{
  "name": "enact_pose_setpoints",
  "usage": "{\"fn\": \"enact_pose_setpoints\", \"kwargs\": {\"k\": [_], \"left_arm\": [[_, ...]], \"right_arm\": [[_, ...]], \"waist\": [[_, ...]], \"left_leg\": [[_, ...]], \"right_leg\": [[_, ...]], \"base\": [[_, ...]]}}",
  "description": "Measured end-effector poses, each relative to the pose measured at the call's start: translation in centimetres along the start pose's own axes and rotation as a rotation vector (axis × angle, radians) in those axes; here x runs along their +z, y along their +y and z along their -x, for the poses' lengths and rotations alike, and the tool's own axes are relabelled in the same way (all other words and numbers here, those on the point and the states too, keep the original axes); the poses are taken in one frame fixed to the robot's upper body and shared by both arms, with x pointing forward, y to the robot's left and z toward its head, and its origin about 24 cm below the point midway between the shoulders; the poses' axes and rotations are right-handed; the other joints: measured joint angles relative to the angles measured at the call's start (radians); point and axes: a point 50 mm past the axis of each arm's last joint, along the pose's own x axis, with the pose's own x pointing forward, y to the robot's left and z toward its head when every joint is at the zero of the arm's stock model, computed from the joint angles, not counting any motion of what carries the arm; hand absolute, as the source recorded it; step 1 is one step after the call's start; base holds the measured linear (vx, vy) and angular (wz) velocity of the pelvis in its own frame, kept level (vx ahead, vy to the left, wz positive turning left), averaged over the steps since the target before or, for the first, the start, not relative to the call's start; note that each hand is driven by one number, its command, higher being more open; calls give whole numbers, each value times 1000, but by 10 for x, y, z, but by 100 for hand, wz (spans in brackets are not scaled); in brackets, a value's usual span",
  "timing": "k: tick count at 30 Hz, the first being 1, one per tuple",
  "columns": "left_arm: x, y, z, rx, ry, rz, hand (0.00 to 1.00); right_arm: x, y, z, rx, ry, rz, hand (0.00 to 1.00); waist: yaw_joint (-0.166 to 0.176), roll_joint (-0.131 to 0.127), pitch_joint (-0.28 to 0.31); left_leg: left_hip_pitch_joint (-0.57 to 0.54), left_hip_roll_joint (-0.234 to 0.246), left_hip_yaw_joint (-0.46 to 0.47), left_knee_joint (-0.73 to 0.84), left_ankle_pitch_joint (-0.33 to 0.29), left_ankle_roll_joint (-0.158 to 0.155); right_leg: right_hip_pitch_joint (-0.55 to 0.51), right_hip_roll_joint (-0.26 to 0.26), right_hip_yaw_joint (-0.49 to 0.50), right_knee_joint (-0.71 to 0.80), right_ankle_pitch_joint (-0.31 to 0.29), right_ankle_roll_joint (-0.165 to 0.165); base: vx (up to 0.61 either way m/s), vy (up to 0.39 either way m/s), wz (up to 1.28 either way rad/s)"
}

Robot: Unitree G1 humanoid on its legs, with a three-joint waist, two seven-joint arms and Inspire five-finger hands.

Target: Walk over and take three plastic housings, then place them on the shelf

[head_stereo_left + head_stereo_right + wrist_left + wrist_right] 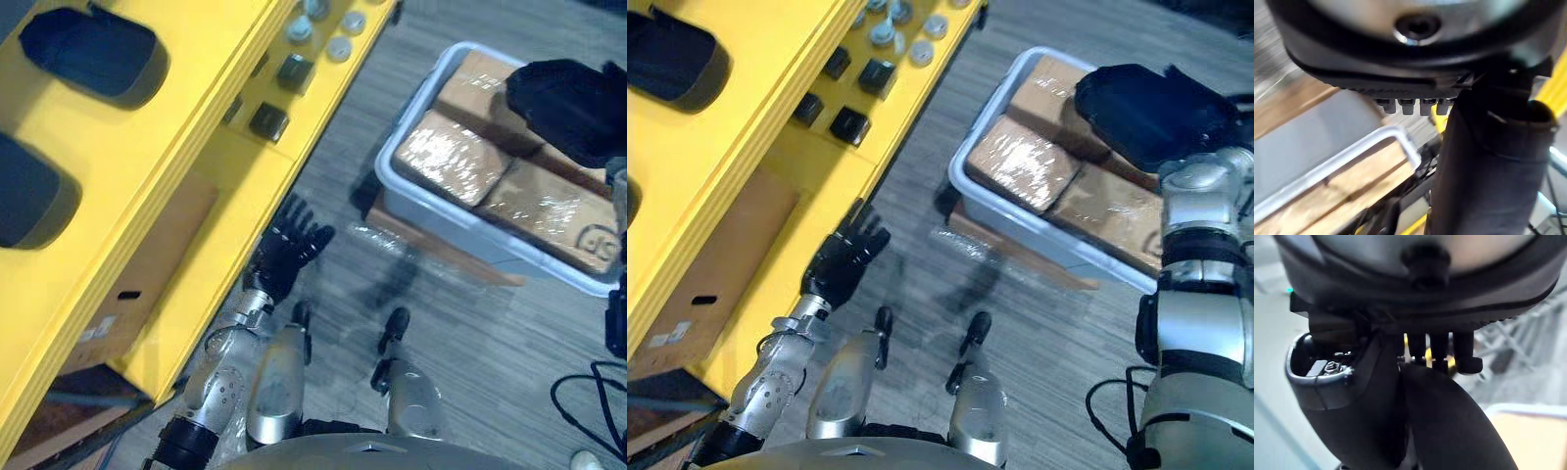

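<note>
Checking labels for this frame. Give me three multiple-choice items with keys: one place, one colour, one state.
1. Where is the grey bin of wrapped brown packages?
A) up on the shelf
B) down at floor level, beside the shelf
C) carried in the left hand

2. What colour is the shelf?
A) yellow
B) blue
C) white

3. How is the left hand?
A) curled round a package
B) open, holding nothing
C) pressed flat on the packages

Key:
1 B: the bin sits low over the grey floor, with a flat brown board showing under its edge.
2 A: every board of the shelf is yellow.
3 B: its fingers are spread over the floor by the shelf's edge, with nothing in them.
</note>
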Motion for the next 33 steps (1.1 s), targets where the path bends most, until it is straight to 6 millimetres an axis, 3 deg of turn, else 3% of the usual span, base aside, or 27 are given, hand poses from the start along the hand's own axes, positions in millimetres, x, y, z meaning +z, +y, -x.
{"fn": "enact_pose_setpoints", "kwargs": {"k": [4,8,12,17,23,27,33], "left_arm": [[-30,-17,-18,-90,235,216,100],[-47,-24,-39,-85,331,360,100],[-48,-18,-52,7,353,490,100],[-51,-20,-58,39,372,623,100],[-47,-49,-81,-32,318,768,100],[-41,-48,-89,-12,256,796,100],[-40,-45,-91,12,198,826,100]], "right_arm": [[8,24,28,55,-185,29,0],[5,37,53,112,-307,60,0],[4,42,77,136,-436,77,0],[19,44,101,142,-588,3,0],[22,59,151,236,-701,-129,0],[27,72,169,338,-734,-154,0],[13,83,192,436,-735,-129,0]], "waist": [[-37,-52,-94],[-72,-60,-159],[-114,-79,-208],[-148,-92,-226],[-156,-102,-254],[-162,-105,-256],[-167,-114,-262]], "left_leg": [[66,18,47,-68,6,-10],[142,21,91,-118,6,-11],[172,17,127,-142,6,-11],[205,18,149,-162,9,-16],[228,17,168,-178,16,-18],[239,16,177,-184,16,-18],[242,15,175,-193,20,-19]], "right_leg": [[5,14,38,0,-7,-3],[33,15,67,0,-8,-2],[33,11,97,-1,-22,5],[40,12,115,-1,-31,1],[48,12,123,-1,-32,-1],[48,11,137,-1,-32,-1],[48,11,135,-1,-31,-1]], "base": [[91,0,-31],[71,39,-28],[-4,23,-28],[-49,-10,-17],[-29,2,-5],[-15,11,-8],[0,0,0]]}}
